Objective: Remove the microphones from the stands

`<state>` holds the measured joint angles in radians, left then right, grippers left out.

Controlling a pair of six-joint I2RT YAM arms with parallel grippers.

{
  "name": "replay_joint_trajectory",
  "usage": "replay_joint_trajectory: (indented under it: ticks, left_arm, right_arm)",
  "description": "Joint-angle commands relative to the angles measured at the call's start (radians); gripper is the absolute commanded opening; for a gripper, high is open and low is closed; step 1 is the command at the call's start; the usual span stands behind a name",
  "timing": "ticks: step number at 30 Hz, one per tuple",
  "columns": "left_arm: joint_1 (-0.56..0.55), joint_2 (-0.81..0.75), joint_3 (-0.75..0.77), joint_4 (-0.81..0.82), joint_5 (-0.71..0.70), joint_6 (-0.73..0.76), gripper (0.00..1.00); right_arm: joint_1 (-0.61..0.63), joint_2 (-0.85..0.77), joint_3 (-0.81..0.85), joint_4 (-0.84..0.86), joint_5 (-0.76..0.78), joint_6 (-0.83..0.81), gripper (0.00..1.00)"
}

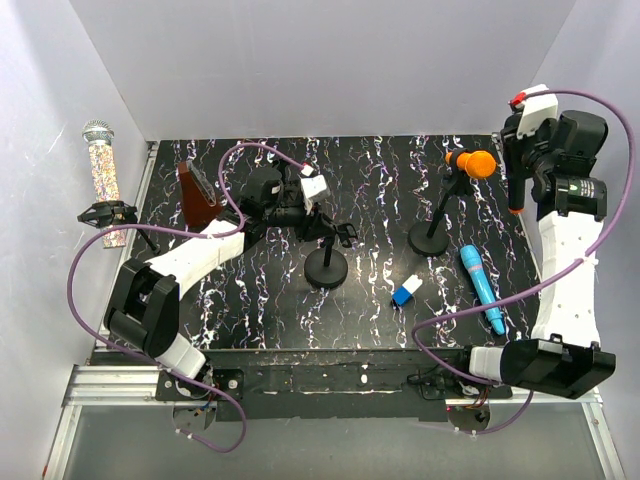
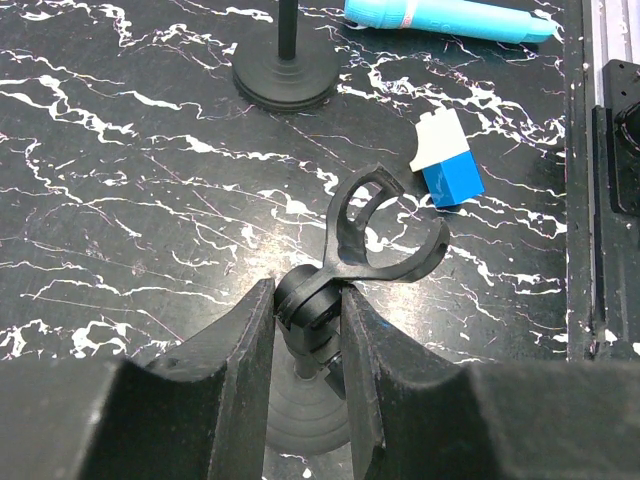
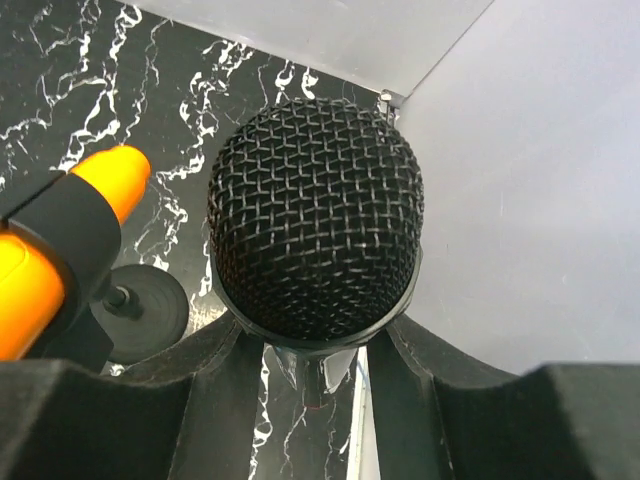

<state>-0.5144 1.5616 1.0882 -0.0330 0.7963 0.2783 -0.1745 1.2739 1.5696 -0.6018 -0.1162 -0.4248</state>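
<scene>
Three white walls [image 1: 350, 60] around black marbled tabletop [image 1: 380, 170]

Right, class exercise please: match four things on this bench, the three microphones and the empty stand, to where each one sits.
Things
1. orange microphone
2. blue microphone
3. black mesh-headed microphone
4. empty stand

Places
A. lying flat on the table
B. between the fingers of the right gripper
C. clipped in the second stand
D. pinched below its clip by the left gripper

Pairs: 1-C, 2-A, 3-B, 4-D
</scene>
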Motion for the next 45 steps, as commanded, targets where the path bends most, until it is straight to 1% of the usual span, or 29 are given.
replay_joint_trajectory:
  ticks: [1, 3, 6, 8, 11, 13, 16, 22, 25, 28, 31, 33, 36, 41, 42, 45]
  left_arm:
    - [0.002, -0.014, 0.029, -0.022, -0.025, 0.032, 0.0]
    - [0.001, -0.017, 0.03, -0.028, -0.025, 0.032, 0.0]
    - [0.001, -0.023, 0.03, -0.03, -0.031, 0.033, 0.0]
    - [0.001, -0.028, 0.026, -0.034, -0.035, 0.035, 0.0]
    - [0.001, -0.037, 0.024, -0.047, -0.04, 0.038, 0.0]
    - [0.001, -0.047, 0.025, -0.067, -0.039, 0.044, 0.0]
    - [0.001, -0.061, 0.032, -0.094, -0.034, 0.064, 0.0]
    - [0.001, -0.077, 0.035, -0.114, -0.046, 0.067, 0.0]
    - [0.001, -0.075, 0.064, -0.16, -0.052, 0.061, 0.0]
    - [0.001, -0.077, 0.085, -0.22, -0.066, 0.059, 0.0]
    - [0.001, -0.087, 0.075, -0.235, -0.071, 0.058, 0.0]
    - [0.001, -0.086, 0.076, -0.237, -0.075, 0.059, 0.0]
    - [0.001, -0.074, 0.084, -0.229, -0.091, 0.062, 0.0]
    - [0.001, -0.057, 0.094, -0.211, -0.097, 0.071, 0.0]
    - [0.001, -0.054, 0.098, -0.211, -0.095, 0.074, 0.0]
    - [0.001, -0.048, 0.101, -0.211, -0.091, 0.084, 0.0]
  right_arm:
    - [0.0, -0.082, -0.005, 0.106, -0.04, -0.058, 0.01]
    - [0.0, -0.094, -0.023, 0.093, -0.062, -0.048, 0.01]
    - [-0.002, -0.084, -0.066, 0.002, -0.007, 0.023, 0.01]
    - [-0.017, -0.079, -0.139, -0.038, 0.022, 0.034, 0.01]
    - [-0.069, -0.085, -0.261, -0.02, 0.016, 0.049, 0.01]
    - [-0.08, -0.087, -0.314, -0.013, 0.042, 0.029, 0.01]
    - [-0.115, -0.093, -0.431, 0.069, 0.079, -0.006, 0.01]
    - [-0.209, -0.018, -0.546, 0.129, 0.052, -0.093, 0.01]
    - [-0.227, 0.054, -0.574, 0.161, 0.059, -0.172, 0.01]
    - [-0.246, 0.116, -0.586, 0.201, 0.061, -0.193, 0.01]
    - [-0.249, 0.145, -0.618, 0.22, 0.064, -0.232, 0.01]
    - [-0.253, 0.171, -0.617, 0.183, 0.066, -0.212, 0.01]
    - [-0.263, 0.209, -0.621, 0.079, 0.03, -0.155, 0.01]
    - [-0.263, 0.202, -0.72, 0.122, 0.024, -0.1, 0.01]
    - [-0.267, 0.209, -0.727, 0.122, 0.013, -0.092, 0.03]
    - [-0.273, 0.216, -0.74, 0.105, -0.022, -0.115, 0.26]
